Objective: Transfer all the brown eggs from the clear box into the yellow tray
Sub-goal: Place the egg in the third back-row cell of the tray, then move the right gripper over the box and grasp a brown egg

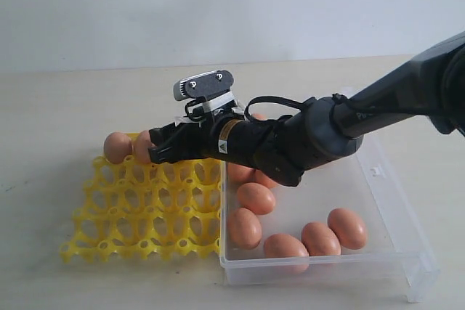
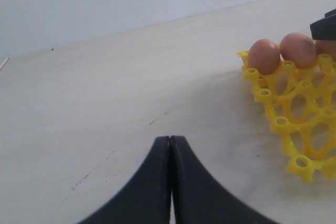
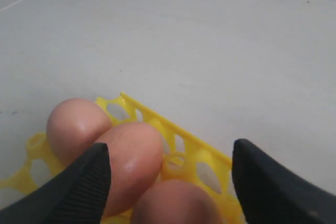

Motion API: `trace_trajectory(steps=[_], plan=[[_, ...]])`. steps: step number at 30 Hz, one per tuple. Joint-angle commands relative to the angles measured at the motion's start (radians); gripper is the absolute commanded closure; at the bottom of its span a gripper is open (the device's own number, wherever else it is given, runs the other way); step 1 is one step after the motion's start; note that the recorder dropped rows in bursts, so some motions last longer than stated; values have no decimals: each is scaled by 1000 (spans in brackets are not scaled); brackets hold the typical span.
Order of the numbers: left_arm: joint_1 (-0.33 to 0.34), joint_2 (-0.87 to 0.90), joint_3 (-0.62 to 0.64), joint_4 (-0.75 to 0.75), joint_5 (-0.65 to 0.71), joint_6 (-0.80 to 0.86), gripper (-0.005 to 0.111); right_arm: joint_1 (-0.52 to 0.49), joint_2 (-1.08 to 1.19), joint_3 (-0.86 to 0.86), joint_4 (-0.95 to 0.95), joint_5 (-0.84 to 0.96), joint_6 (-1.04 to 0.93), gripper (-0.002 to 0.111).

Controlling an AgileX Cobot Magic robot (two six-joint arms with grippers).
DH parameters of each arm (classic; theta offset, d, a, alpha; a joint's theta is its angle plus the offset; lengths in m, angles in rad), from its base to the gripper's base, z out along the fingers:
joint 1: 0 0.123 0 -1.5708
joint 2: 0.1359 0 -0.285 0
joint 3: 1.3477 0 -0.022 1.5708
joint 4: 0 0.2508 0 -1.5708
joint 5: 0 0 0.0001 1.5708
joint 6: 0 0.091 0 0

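Observation:
The yellow tray [image 1: 145,212] lies on the table, left of the clear box [image 1: 396,201]. Two brown eggs [image 1: 116,147] [image 1: 142,144] sit in cups of its far row, also seen in the left wrist view [image 2: 264,55]. My right gripper [image 1: 156,152] reaches across over that far row and stands open [image 3: 170,148]; a third egg [image 3: 176,203] lies low between its fingers [image 3: 89,182], touching neither. Several brown eggs [image 1: 256,197] remain in the clear box. My left gripper [image 2: 170,139] is shut and empty above bare table beside the tray [image 2: 294,108].
The right arm [image 1: 327,128] spans the far part of the clear box and hides some of the eggs there. Most tray cups [image 1: 138,234] hold nothing. A pale wall [image 1: 218,5] rises behind the table.

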Motion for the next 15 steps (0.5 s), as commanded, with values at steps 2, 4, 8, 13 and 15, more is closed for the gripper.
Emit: trace_trajectory(steps=[2,4,8,13,15], plan=[[-1,-6,-4,-1,-7,2,107,1,-21,3,5,3,2,44],[-1,-6,-4,-1,-7,2,107,1,-77,3,0,58,2,51],[-1,-6,-4,-1,-7,2,107,-11,-266,3,-3,318,-44,74],[-1,-6,-4,-1,-7,2,107,-57,-474,0,53,651,-46,108],[-1,-6,-4,-1,-7,2,107,-83,-518,0,57,784,-41,108]])
